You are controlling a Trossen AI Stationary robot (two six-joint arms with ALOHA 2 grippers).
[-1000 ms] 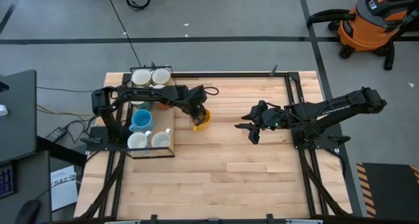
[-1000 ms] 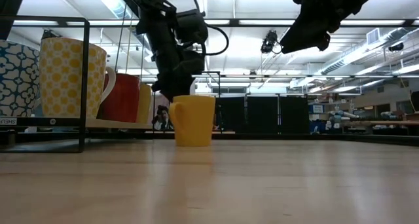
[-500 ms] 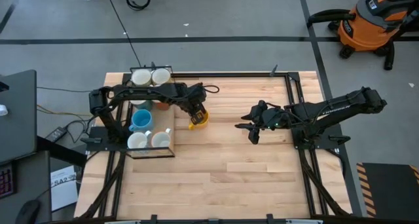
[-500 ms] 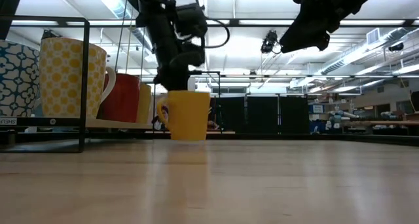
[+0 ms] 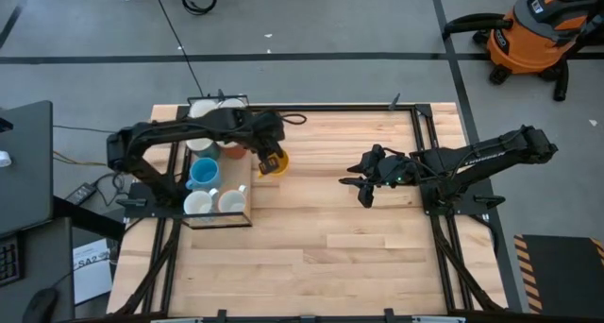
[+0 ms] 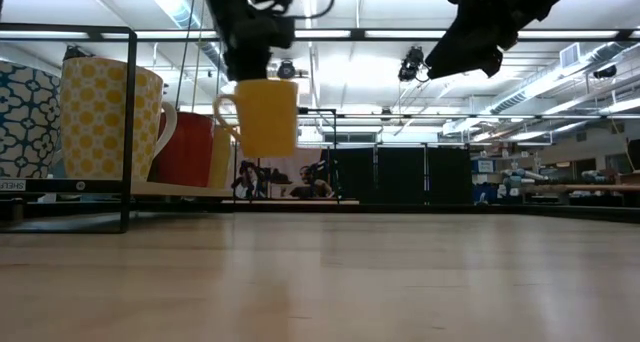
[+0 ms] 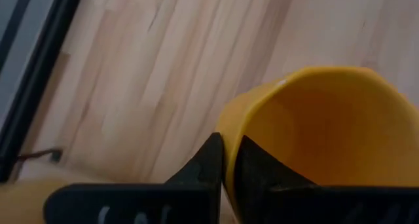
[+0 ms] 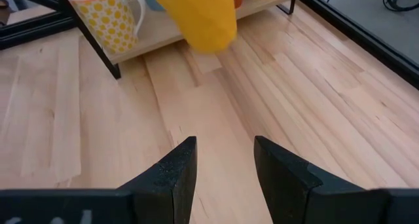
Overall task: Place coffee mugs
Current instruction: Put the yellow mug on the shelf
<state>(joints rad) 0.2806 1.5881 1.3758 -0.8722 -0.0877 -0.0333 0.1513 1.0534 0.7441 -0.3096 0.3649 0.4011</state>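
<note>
An orange-yellow mug [image 5: 274,163] hangs under my left gripper [image 5: 269,157], just right of the mug rack [image 5: 249,186] at the table's left. In the low view the mug [image 6: 266,115] is clear of the table, upright, its handle [image 6: 226,114] toward the rack. The left gripper is shut on the mug's rim. My right gripper [image 5: 364,185] waits open over the table's middle right; its wrist view shows the same mug [image 8: 200,16] ahead. On the rack stand two white mugs [image 5: 217,110], a light blue one [image 5: 201,174] and two pale ones [image 5: 215,203]. My left gripper pinches the mug's rim [image 7: 230,127] on one side, one finger [image 7: 256,169] inside the cup and the other finger [image 7: 208,160] outside. It comes from above, pointing down. The mug hangs upright below it, lifted clear of the table.
The rack's black frame [image 6: 130,122] and wooden shelf [image 8: 171,29] stand close on the mug's left, carrying a yellow-dotted mug [image 6: 105,114], a blue-and-white patterned mug [image 6: 25,122] and a red one [image 6: 190,147]. Bare wood lies between the two arms. A black rail [image 5: 415,134] edges the table.
My left gripper has risen and moved toward the table's left and far edge, nearer the rack, having closed on the mug. The mug stood on the table a second ago and now hangs clear, still upright.
</note>
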